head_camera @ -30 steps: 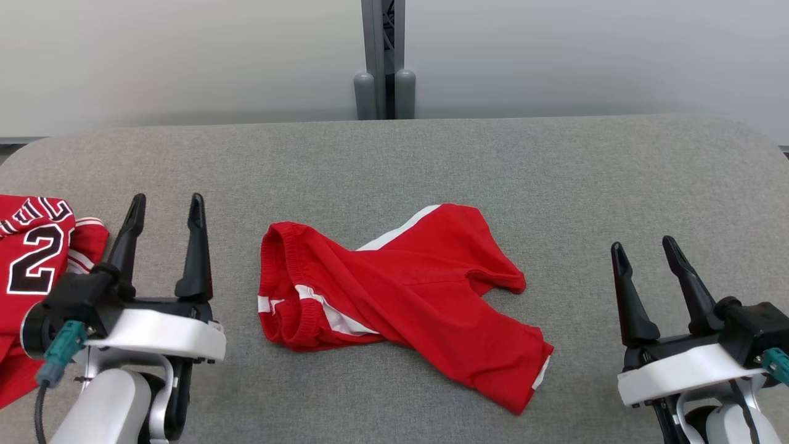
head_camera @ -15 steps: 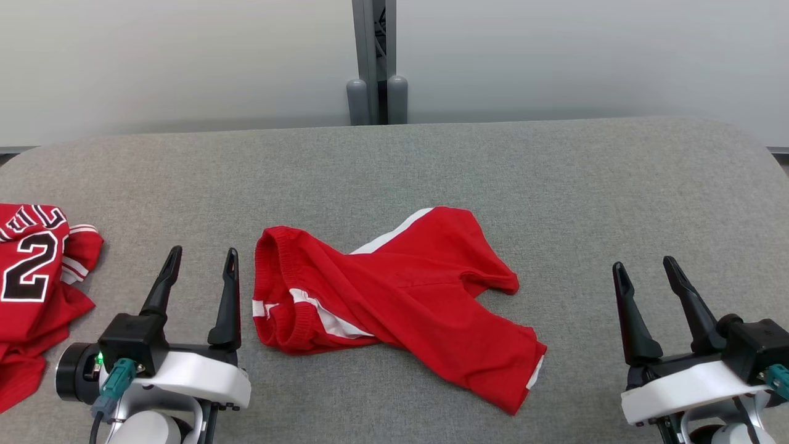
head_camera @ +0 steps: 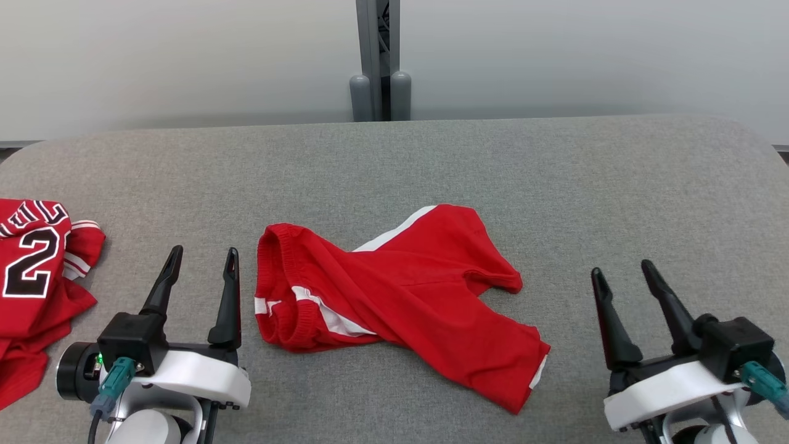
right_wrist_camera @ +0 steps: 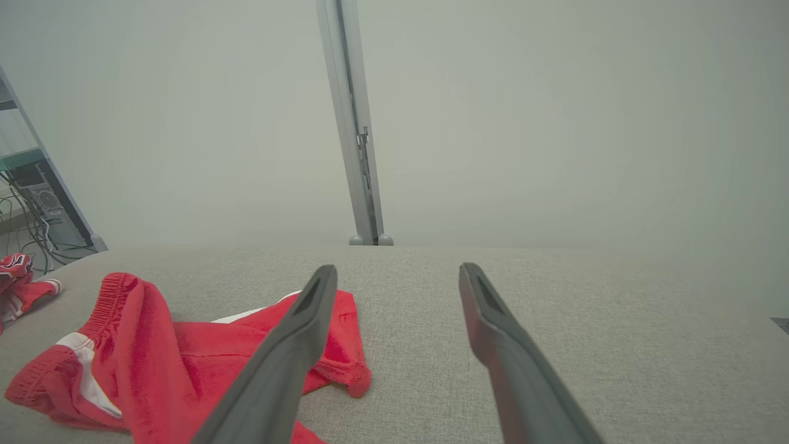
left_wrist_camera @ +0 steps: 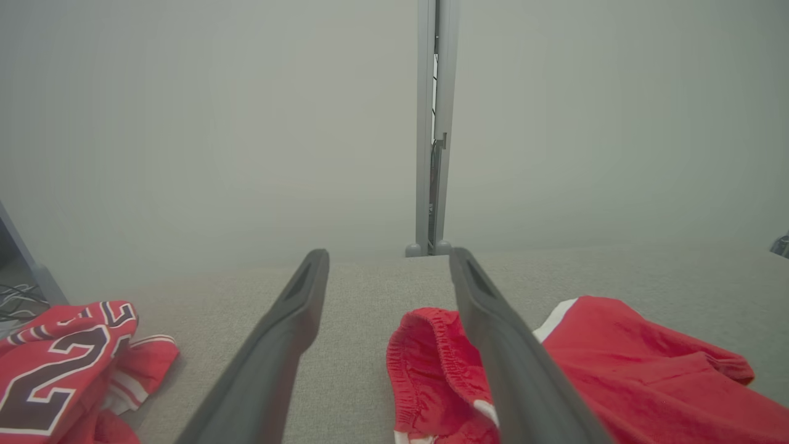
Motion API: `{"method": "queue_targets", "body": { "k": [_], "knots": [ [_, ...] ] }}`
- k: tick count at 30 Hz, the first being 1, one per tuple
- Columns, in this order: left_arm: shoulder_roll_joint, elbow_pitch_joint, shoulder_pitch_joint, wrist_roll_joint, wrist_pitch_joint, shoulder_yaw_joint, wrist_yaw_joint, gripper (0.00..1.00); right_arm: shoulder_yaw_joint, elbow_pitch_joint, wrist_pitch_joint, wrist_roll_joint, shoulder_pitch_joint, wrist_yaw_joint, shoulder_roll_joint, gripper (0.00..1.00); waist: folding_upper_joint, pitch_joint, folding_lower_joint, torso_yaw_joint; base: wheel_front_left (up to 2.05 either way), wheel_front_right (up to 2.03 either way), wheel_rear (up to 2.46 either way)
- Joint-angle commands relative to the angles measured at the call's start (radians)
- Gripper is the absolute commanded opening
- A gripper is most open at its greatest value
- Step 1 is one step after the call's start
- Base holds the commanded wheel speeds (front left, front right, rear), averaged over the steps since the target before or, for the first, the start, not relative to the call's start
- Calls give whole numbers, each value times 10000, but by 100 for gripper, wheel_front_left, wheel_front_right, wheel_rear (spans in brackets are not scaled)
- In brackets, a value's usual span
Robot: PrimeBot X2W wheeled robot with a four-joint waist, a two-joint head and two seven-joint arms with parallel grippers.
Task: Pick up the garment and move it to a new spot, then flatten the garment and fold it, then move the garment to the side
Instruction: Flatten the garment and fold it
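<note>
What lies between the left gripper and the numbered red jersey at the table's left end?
Nothing: bare grey table separates the left gripper from the jersey, clear in the head view and the left wrist view.

Two red garments: one jersey shirt (head_camera: 31,265) printed with a 2, and one pair of shorts (head_camera: 419,290) with white stripes. Two grippers, left gripper (head_camera: 204,250) and right gripper (head_camera: 621,267), with two dark fingers (head_camera: 229,290) each, four in all; two teal connectors (head_camera: 114,376), one per wrist. One grey fabric-topped table (head_camera: 394,160), one grey post (head_camera: 377,55) behind it with two rounded caps (head_camera: 359,95) at its foot, two pale wall panels (head_camera: 185,55).
</note>
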Motion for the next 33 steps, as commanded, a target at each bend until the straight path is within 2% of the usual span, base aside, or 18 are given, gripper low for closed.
{"method": "queue_targets", "body": {
  "k": [1,16,26,27,28,29,30,31,33],
  "knots": [
    [11,43,-96,-21,-46,26,-19,100,206,73,111,-104,-75,20,-67,100,0,31,0,32,0,0,0],
    [-35,105,-327,-13,-119,-95,-96,100,2430,875,1291,-1112,620,20,-186,100,0,355,0,315,0,0,0],
    [-117,205,-499,-76,-231,-90,-172,100,2962,2552,728,-1447,-347,18,-299,100,0,582,0,491,0,0,0],
    [-115,220,-495,-82,-242,-84,-180,100,2971,2722,648,-1428,-439,18,-282,68,0,593,0,508,0,0,0],
    [-115,229,-497,-93,-260,-70,-171,100,2977,2936,632,-1434,-541,18,-282,49,0,604,0,528,0,0,0],
    [-117,239,-508,-100,-262,-68,-176,100,2995,3174,608,-1429,-619,18,-285,38,0,615,0,554,0,0,0],
    [-126,244,-523,-102,-266,-73,-191,100,3019,3337,559,-1384,-678,18,-281,16,0,626,0,587,0,0,0],
    [-131,250,-526,-111,-278,-64,-187,100,3043,3514,548,-1360,-770,18,-279,0,0,633,0,607,0,0,0],
    [-143,251,-529,-128,-292,-44,-187,100,3066,3775,480,-1298,-891,18,-282,0,0,646,0,625,0,0,0]
  ]
}}
